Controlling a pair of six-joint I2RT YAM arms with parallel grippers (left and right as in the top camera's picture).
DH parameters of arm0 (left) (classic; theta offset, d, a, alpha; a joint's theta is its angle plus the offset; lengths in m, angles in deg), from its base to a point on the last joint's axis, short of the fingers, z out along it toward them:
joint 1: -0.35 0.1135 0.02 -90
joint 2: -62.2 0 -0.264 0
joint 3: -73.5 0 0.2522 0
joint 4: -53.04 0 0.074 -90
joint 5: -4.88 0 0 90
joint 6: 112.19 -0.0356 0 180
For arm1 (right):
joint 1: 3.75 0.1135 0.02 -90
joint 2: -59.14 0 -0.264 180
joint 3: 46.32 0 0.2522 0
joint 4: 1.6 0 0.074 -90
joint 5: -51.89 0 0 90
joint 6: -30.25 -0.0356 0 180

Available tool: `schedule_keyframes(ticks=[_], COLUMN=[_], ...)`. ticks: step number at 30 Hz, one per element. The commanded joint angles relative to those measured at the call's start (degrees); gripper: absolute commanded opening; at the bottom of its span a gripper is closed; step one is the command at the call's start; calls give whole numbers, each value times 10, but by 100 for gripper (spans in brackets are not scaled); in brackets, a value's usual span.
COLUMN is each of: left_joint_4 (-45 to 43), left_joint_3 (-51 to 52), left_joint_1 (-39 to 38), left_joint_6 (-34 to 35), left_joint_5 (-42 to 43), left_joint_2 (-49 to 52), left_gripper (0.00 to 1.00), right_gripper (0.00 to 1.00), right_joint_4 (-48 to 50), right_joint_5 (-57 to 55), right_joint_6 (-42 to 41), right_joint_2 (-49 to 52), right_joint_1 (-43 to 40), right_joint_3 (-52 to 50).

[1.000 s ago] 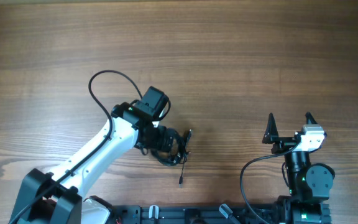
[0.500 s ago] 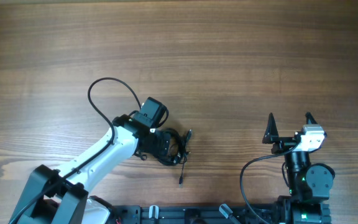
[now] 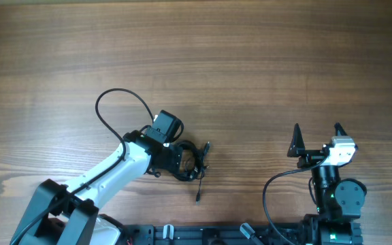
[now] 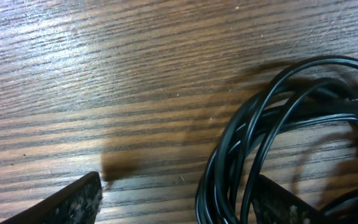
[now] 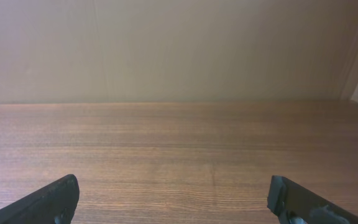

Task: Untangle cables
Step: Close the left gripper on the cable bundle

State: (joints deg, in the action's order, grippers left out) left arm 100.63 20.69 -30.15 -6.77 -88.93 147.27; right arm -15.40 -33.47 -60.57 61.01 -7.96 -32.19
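Observation:
The cables (image 3: 190, 162) are thin black wires coiled in a small bundle on the wooden table, with one loose strand ending in a plug (image 3: 199, 195) near the front. In the left wrist view the coils (image 4: 278, 137) lie between the fingertips, close to the right finger. My left gripper (image 3: 180, 160) is open, low over the bundle, its fingers straddling part of the coil. My right gripper (image 3: 317, 136) is open and empty at the right of the table, far from the cables; its wrist view (image 5: 174, 198) shows only bare wood between the fingers.
A thicker black arm cable (image 3: 118, 102) loops above the left arm. The robot base rail (image 3: 216, 235) runs along the front edge. A pale wall (image 5: 179, 50) stands beyond the table's far edge.
My left arm has drawn slightly down and toward the front, bringing its gripper lower onto the coiled bundle. The right arm has not moved.

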Motion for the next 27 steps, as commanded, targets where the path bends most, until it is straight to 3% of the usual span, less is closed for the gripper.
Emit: schedule_keyframes(ticks=[1, 11, 13, 16, 22, 27], left_joint_4=[-3, -19, -24, -29, -59, -29], left_joint_3=[5, 5, 5, 5, 5, -33], left_joint_1=[-3, -3, -3, -3, -3, -3], left_joint_6=[5, 5, 5, 5, 5, 5], left_joint_5=[-8, -6, -6, -5, 1, -14], left_joint_2=[3, 66, 71, 71, 71, 54], left_gripper=[79, 74, 60, 4, 4, 4], right_gripper=[100, 100, 100, 100, 100, 100], right_joint_4=[1, 1, 1, 1, 1, 1], right_joint_5=[-7, -7, -7, -7, -7, -7], right_joint_6=[-7, -7, -7, -7, -7, -7], right_joint_2=[-5, -5, -5, -5, -5, -5], right_joint_1=[-1, -1, -1, -1, -1, -1], right_joint_3=[-1, -1, -1, -1, -1, -1])
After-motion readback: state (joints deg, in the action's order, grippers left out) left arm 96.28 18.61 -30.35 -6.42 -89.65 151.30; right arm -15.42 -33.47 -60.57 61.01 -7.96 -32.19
